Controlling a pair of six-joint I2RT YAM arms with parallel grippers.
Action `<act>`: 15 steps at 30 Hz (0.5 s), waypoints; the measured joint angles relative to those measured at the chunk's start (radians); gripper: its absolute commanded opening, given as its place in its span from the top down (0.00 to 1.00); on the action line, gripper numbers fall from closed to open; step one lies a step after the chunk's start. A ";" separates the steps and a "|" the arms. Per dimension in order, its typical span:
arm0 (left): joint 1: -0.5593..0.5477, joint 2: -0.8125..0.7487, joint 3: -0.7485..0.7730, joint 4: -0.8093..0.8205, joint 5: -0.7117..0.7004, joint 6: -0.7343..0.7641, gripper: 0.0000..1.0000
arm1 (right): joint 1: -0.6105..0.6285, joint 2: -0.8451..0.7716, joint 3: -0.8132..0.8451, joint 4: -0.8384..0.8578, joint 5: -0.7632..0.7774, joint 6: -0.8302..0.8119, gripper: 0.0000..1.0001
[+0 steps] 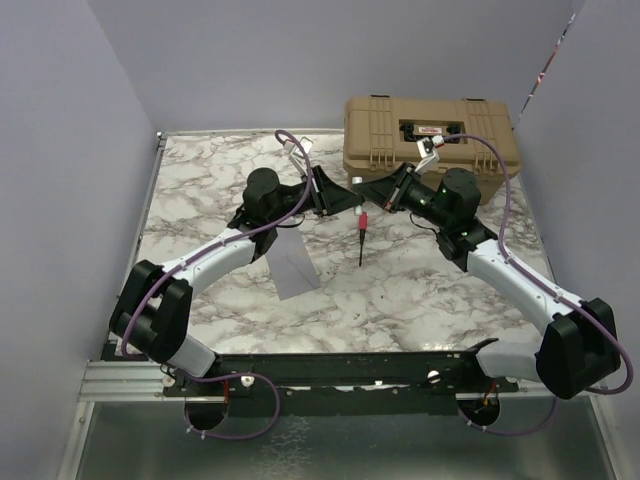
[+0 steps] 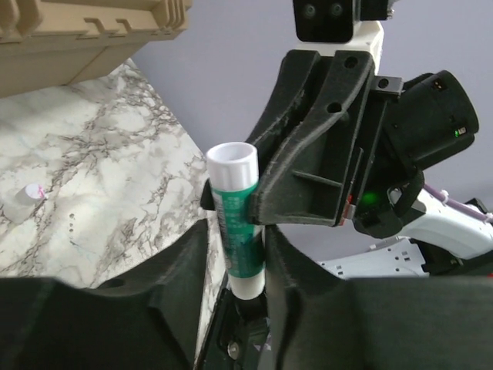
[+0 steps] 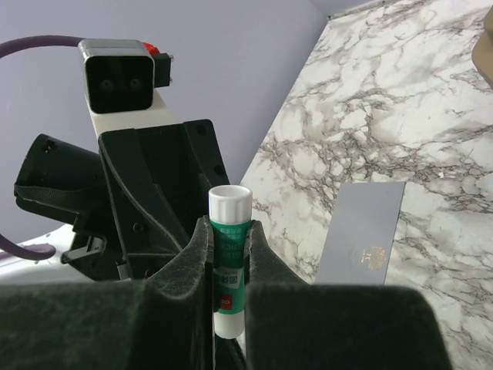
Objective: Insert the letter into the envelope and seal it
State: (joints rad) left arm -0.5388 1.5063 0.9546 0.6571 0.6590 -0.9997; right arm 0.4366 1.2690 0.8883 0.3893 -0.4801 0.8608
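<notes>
"Lying flat at centre-left, the envelope (image 1: 293,262) looks thin, light and limp — pin it, lift the flap's edge. The letter isn't in sight."

"Beyond it, the right gripper (image 3: 229,235) pinches a glue stick (image 3: 228,270); the left gripper (image 2: 237,258) flanks it — grip unclear."

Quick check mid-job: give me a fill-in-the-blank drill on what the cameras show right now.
1. The right gripper is shut on a green ___.
2. The grey ___ lies flat on the table beside the left arm.
3. The lid of the tan case is ___.
Missing words: glue stick; envelope; closed.
</notes>
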 measured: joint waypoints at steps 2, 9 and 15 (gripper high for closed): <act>-0.003 0.001 0.002 0.009 0.014 0.001 0.81 | 0.000 0.002 0.002 0.000 -0.004 0.003 0.97; 0.000 0.001 0.004 0.014 0.053 0.037 1.00 | 0.000 0.002 0.027 -0.040 -0.011 -0.027 0.51; -0.005 0.001 0.004 0.014 0.138 0.152 1.00 | 0.000 0.002 0.206 -0.258 -0.015 -0.181 0.40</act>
State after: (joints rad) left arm -0.5434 1.5070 0.9585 0.6712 0.7975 -0.8474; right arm 0.4366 1.2709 1.0943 0.1310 -0.4953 0.6796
